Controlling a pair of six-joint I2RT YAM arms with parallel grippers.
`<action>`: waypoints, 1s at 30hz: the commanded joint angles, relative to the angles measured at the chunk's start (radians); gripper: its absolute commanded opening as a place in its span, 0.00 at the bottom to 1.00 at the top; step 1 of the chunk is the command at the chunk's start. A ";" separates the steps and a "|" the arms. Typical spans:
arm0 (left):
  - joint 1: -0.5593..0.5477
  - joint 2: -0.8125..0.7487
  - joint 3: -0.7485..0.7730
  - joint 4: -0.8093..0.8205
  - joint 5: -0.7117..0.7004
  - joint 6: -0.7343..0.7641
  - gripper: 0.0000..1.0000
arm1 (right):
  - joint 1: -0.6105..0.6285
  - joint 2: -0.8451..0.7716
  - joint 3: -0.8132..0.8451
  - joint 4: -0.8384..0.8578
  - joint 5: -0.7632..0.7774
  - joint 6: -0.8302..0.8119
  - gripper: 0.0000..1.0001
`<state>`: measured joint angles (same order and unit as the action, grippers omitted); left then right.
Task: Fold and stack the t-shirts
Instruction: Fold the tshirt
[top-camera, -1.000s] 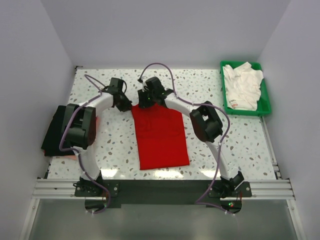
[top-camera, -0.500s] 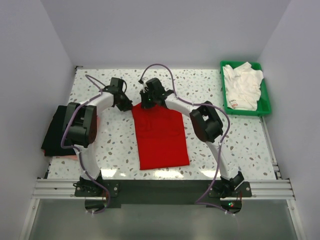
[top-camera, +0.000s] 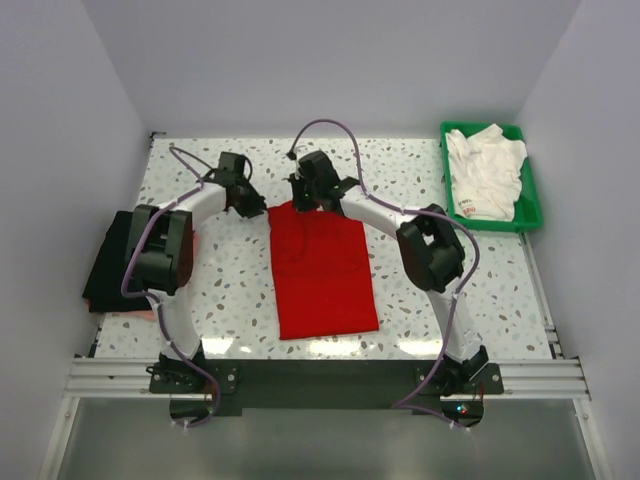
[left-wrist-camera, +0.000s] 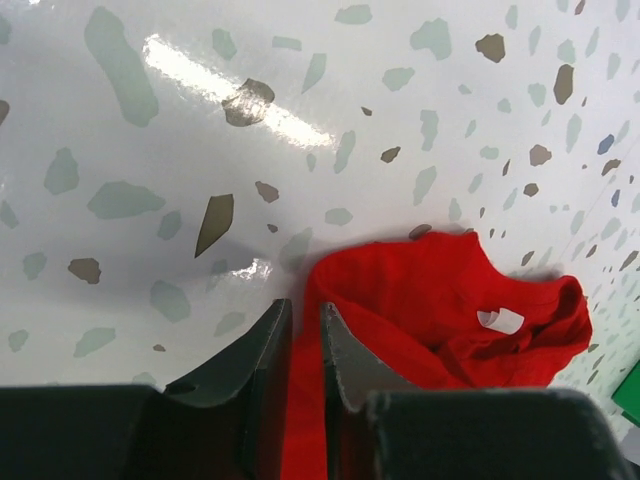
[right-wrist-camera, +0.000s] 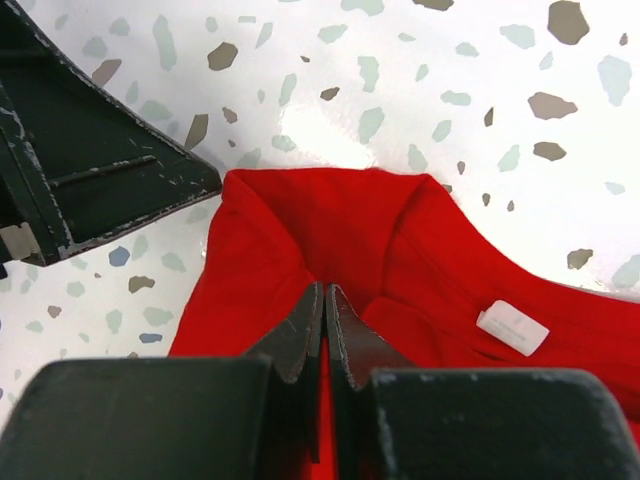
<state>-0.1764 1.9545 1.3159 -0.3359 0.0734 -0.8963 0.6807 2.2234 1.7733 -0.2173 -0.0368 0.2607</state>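
A bright red t-shirt (top-camera: 322, 268), folded into a long strip, lies in the middle of the table. Both grippers are at its far edge. My left gripper (top-camera: 262, 208) pinches the far left corner; in the left wrist view (left-wrist-camera: 305, 305) red cloth (left-wrist-camera: 420, 290) sits between the nearly closed jaws. My right gripper (top-camera: 301, 203) is shut on a fold of the shirt beside it, near the collar (right-wrist-camera: 325, 288). The white neck label (right-wrist-camera: 512, 327) shows to the right. A black t-shirt (top-camera: 108, 262) lies at the table's left edge. White t-shirts (top-camera: 484, 172) lie crumpled in the tray.
The green plastic tray (top-camera: 534, 196) stands at the far right of the speckled table (top-camera: 230, 275). The left gripper's body (right-wrist-camera: 90, 170) is close to the right gripper's left side. Grey walls close in the table at the back and both sides.
Both grippers have moved a little toward the back of the table, and the red shirt's far edge has moved with them. The right arm's elbow is further right.
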 joint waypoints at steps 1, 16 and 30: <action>0.009 -0.006 0.040 0.048 0.023 0.022 0.22 | 0.003 -0.031 0.008 0.006 0.063 -0.009 0.02; -0.024 -0.088 -0.029 0.101 0.103 0.045 0.29 | 0.002 0.108 0.075 -0.033 0.077 0.025 0.04; -0.112 -0.109 -0.089 0.123 0.092 0.119 0.46 | -0.020 0.061 0.032 0.038 0.012 0.113 0.12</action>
<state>-0.2867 1.8854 1.2362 -0.2447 0.1696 -0.8162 0.6746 2.3329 1.8111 -0.2367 0.0048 0.3344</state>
